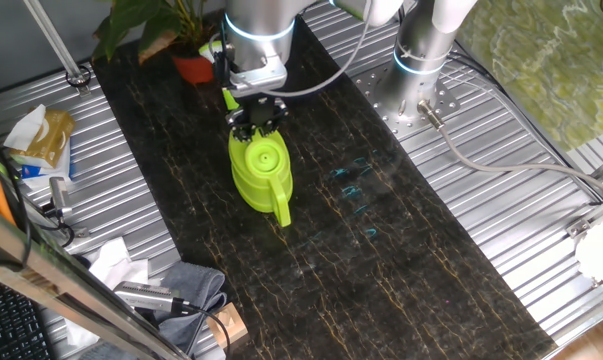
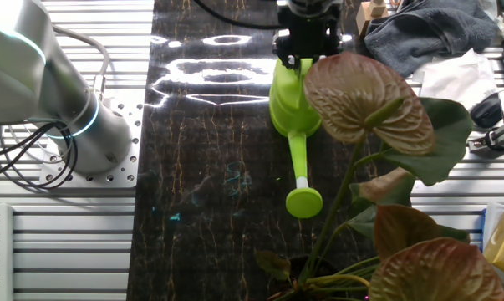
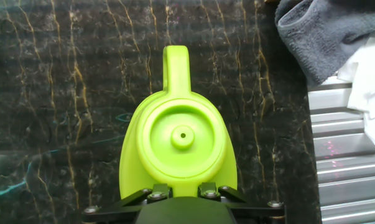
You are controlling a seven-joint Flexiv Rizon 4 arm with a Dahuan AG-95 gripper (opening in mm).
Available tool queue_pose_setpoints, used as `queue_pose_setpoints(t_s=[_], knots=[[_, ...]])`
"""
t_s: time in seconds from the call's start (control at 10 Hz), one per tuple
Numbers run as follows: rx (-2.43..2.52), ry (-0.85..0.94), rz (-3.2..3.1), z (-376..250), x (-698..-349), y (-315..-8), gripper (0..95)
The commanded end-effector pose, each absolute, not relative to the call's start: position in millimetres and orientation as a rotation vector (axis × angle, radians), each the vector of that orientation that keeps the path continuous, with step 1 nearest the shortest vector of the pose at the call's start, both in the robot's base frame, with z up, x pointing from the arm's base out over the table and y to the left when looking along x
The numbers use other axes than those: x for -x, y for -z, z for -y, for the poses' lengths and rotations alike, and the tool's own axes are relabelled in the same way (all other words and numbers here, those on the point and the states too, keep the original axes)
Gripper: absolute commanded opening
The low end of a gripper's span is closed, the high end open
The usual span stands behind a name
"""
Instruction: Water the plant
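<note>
- Presently catalogued: one pincer [image 1: 256,122], one lime-green watering can [image 1: 260,172], one plant [image 1: 164,28], all over a dark marbled surface [image 1: 401,270].
- Pincer: poised directly over the can's spout end, its fingers down at the can's rim in the hand view. Whether they actually clamp the can, and how wide they stand, I cannot tell; the fingertips are hidden below the frame edge and behind the can body.
- Watering can: upright on the surface, domed lid with a small centre knob, spout [image 2: 300,171] ending in a round rose [image 2: 303,201].
- Plant: in an orange-red pot [image 1: 193,67] at the far left corner of the surface in one fixed view; broad green and brownish leaves [image 2: 364,99] fill the near right of the other fixed view.
- Governing relation: the can's long axis runs lengthwise down the surface, spout end under the pincer and nearest the pot.
- Judgement: the spout looks to point toward the plant in both fixed views; grasp and lift come first.
- Incidental: grey cloth [image 3: 324,34], far right in the hand view.
</note>
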State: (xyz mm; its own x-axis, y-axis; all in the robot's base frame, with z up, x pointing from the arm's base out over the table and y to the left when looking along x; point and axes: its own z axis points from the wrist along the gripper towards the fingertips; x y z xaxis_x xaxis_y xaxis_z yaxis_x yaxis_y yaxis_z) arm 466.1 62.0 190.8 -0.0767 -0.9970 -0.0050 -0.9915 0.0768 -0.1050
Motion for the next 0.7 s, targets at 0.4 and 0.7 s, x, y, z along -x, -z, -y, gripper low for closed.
queue_pose_setpoints(t_s=[0.4,0.7], knots=[[2.065,0.114,-2.264,-61.6,-470.5,-174.5,0.0],[2.048,0.115,-2.273,-61.6,-473.7,-160.7,0.0]])
